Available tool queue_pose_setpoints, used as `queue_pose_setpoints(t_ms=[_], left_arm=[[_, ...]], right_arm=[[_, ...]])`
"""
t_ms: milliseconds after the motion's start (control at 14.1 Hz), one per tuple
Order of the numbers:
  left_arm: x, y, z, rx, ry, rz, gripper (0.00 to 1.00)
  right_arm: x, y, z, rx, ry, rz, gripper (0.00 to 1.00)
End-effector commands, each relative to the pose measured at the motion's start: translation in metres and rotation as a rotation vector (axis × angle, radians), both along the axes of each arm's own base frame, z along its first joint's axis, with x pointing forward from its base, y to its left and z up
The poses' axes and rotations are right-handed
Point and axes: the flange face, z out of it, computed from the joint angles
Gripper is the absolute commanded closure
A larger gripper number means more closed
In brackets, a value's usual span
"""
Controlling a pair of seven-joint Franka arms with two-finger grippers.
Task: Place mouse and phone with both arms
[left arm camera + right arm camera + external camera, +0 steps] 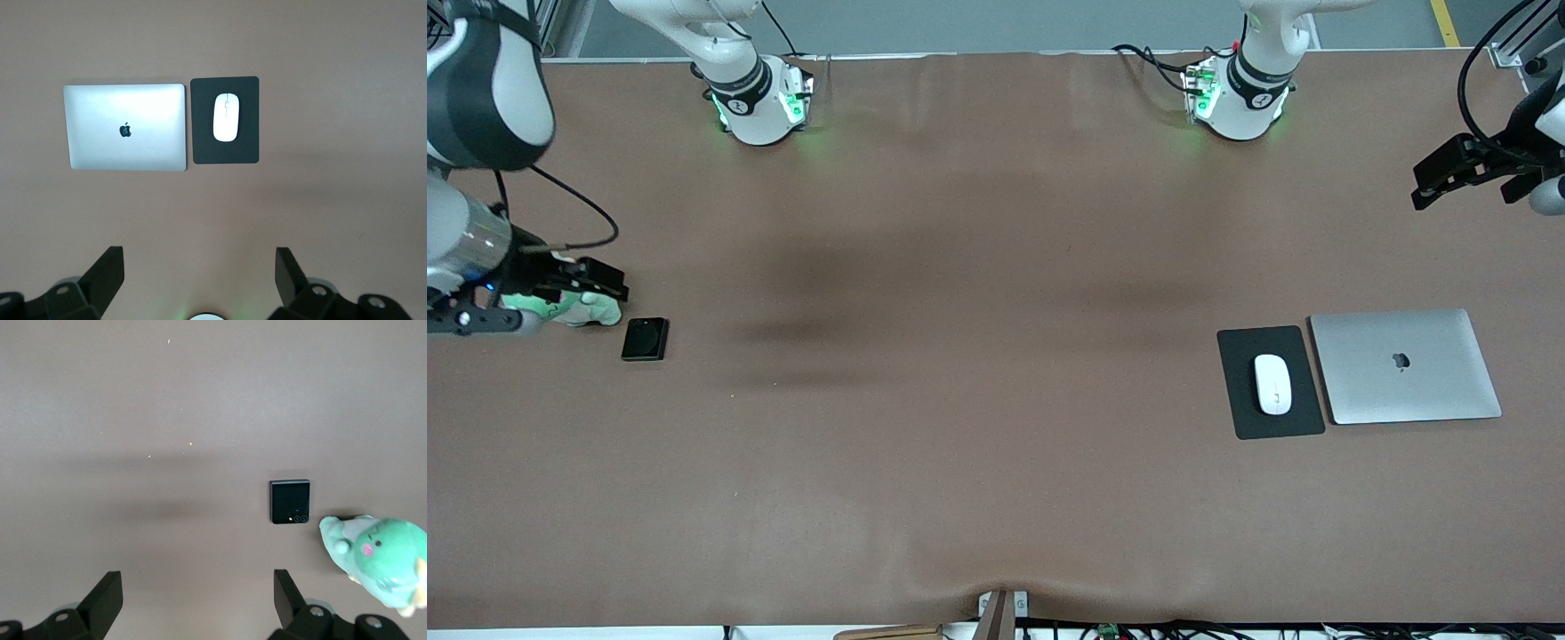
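The white mouse (pixel 1272 383) lies on a dark mouse pad (pixel 1240 356) beside a closed silver laptop (pixel 1405 364), toward the left arm's end of the table. The left wrist view shows the mouse (pixel 226 117) and the pad (pixel 203 143). The black phone (pixel 645 339) lies flat on the table toward the right arm's end and also shows in the right wrist view (pixel 290 501). My left gripper (pixel 1436 182) is open and empty, up in the air at the table's end (pixel 200 270). My right gripper (pixel 609 283) is open and empty, over a green plush toy beside the phone (pixel 198 593).
The green plush toy (pixel 591 307) lies right next to the phone (pixel 383 560). The laptop also shows in the left wrist view (pixel 127 127). A brown cloth (pixel 978 356) covers the table, and a small bracket (pixel 1000 609) sits at its near edge.
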Motion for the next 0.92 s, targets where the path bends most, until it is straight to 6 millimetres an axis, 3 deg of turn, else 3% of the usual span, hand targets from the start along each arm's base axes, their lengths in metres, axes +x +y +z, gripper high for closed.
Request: queue_pose_setpoints(t_ms=[0, 284, 852], left_arm=[[-0.012, -0.005, -0.003, -0.016, 0.013, -0.018, 0.0], [-0.026, -0.006, -0.023, -0.012, -0.009, -0.021, 0.0], [-0.024, 0.003, -0.011, -0.006, -0.034, -0.003, 0.0]], right_arm=[[-0.018, -0.014, 0.03, -0.009, -0.024, -0.008, 0.0], [-0.023, -0.014, 0.065, -0.002, -0.008, -0.011, 0.0], [-0.025, -0.013, 0.075, 0.039, 0.003, -0.02, 0.0]])
